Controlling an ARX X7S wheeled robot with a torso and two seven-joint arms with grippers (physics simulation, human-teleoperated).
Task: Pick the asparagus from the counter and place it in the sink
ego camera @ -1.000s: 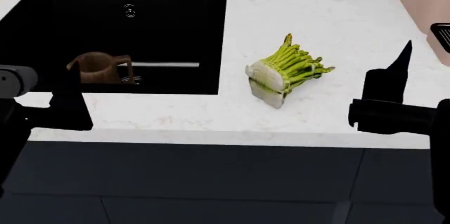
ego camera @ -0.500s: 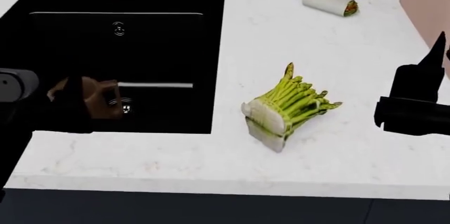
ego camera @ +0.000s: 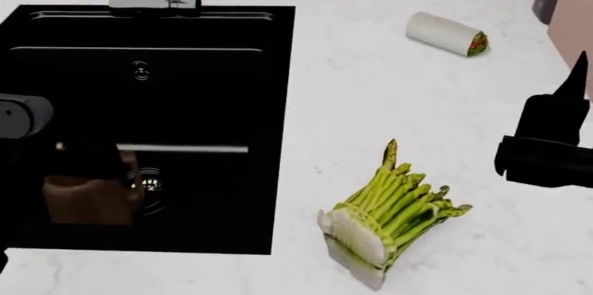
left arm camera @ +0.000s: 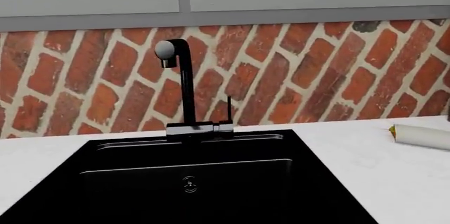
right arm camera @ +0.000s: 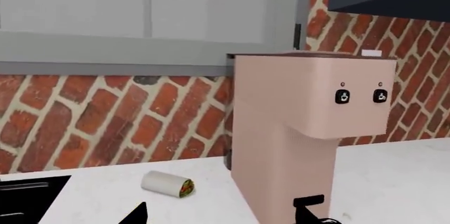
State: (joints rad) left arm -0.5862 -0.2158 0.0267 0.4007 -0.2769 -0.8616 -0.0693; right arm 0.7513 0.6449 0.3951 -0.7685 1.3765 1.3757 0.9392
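Note:
The asparagus (ego camera: 391, 208), a green bunch with whitish cut bases, lies on the white counter (ego camera: 417, 100) to the right of the black sink (ego camera: 185, 87). My right gripper (ego camera: 570, 100) hovers over the counter's right side, well right of the asparagus and apart from it. In the right wrist view its fingertips (right arm camera: 137, 216) stand wide apart with nothing between them. My left arm (ego camera: 21, 116) reaches over the sink's left part; its gripper is lost against the dark basin, and no jaws show in the left wrist view. The asparagus shows in neither wrist view.
A brown mug (ego camera: 88, 201) stands in the sink beside the metal drain (ego camera: 148, 182). The black faucet (left arm camera: 184, 87) rises behind the basin before a brick wall. A white rolled wrap (ego camera: 448, 33) lies at the back right. A pink coffee machine (right arm camera: 309, 129) stands at the right.
The head view has shifted: counter, sink and asparagus now sit lower in the picture, and faucet and brick wall have come into view. The asparagus keeps its place on the counter.

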